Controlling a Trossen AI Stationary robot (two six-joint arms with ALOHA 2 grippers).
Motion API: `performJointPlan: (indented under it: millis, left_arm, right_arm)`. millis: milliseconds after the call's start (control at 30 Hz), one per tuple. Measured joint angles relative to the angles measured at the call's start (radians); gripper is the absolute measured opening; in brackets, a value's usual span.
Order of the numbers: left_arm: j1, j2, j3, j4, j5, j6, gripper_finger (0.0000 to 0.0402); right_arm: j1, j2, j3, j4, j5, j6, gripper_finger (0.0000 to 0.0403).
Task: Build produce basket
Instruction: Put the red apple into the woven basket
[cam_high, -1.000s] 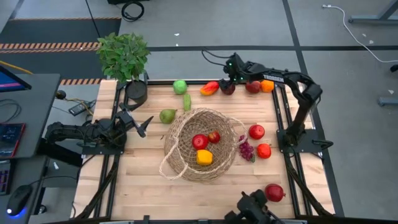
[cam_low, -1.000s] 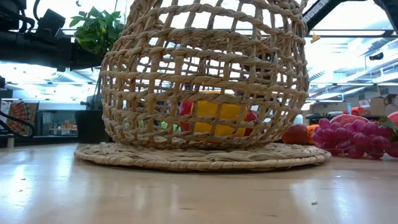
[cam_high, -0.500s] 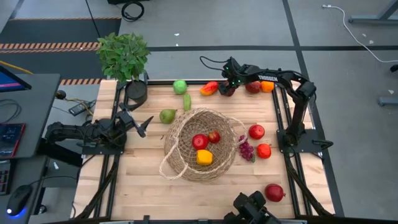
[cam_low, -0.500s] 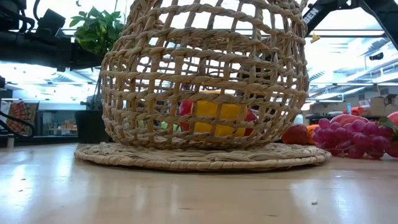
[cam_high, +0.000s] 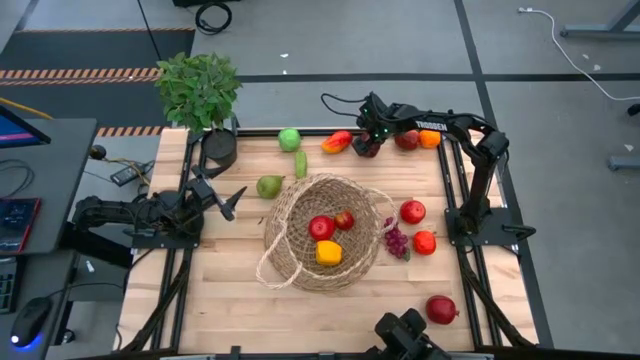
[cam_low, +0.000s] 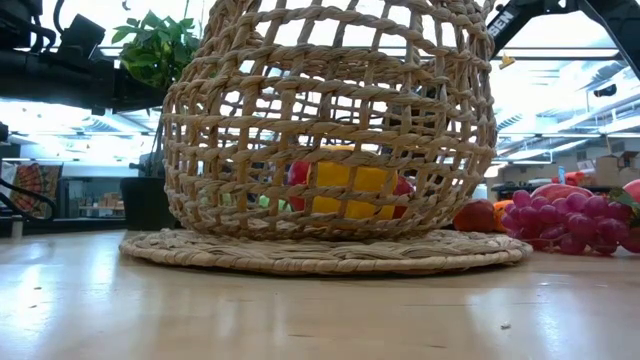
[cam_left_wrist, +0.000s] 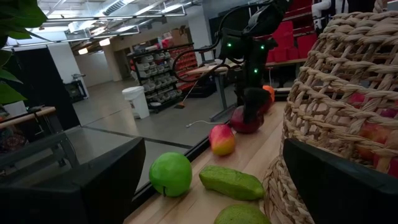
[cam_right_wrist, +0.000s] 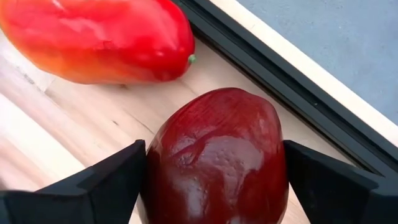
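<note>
The tan wicker basket (cam_high: 283, 205) stands mid-table and holds a red apple (cam_high: 321, 227), a smaller red fruit (cam_high: 344, 219) and a yellow pepper (cam_high: 328, 252). My right gripper (cam_high: 368, 140) is open at the far edge, pointing down over a dark red fruit (cam_right_wrist: 214, 162). The fruit rests on the table between the two fingers (cam_right_wrist: 112, 183), beside a red-orange pepper (cam_right_wrist: 99, 37). My left gripper (cam_high: 228, 200) waits open and empty, left of the basket near the green pear (cam_high: 269, 186). My right gripper's fingers stand close against the dark red fruit's two sides (cam_right_wrist: 152, 168), coming from above. I cannot tell whether they touch it. The fruit sits on the table.
Along the far edge lie a green apple (cam_high: 289, 139), a green vegetable (cam_high: 301, 163), a red fruit (cam_high: 406, 140) and an orange (cam_high: 429, 138). Right of the basket are purple grapes (cam_high: 396, 241) and two red pieces (cam_high: 412, 211). A potted plant (cam_high: 198, 88) stands at the far left.
My right gripper has come down over the dark red fruit at the far edge and shifted slightly toward the table's left, then kept still. The fruit has stayed where it was.
</note>
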Motion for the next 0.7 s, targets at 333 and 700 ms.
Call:
performJointPlan:
  millis: [333,700]
  left_arm:
    - [0.0,0.0,0.0,0.0,0.0,0.0,0.0388]
    - [0.0,0.0,0.0,0.0,0.0,0.0,0.0388]
  right_arm:
    - [0.001,-0.013,-0.005,0.0,-0.028,0.012,0.0358]
    - [-0.015,-0.075,-0.006,-0.011,-0.069,0.031,0.0357]
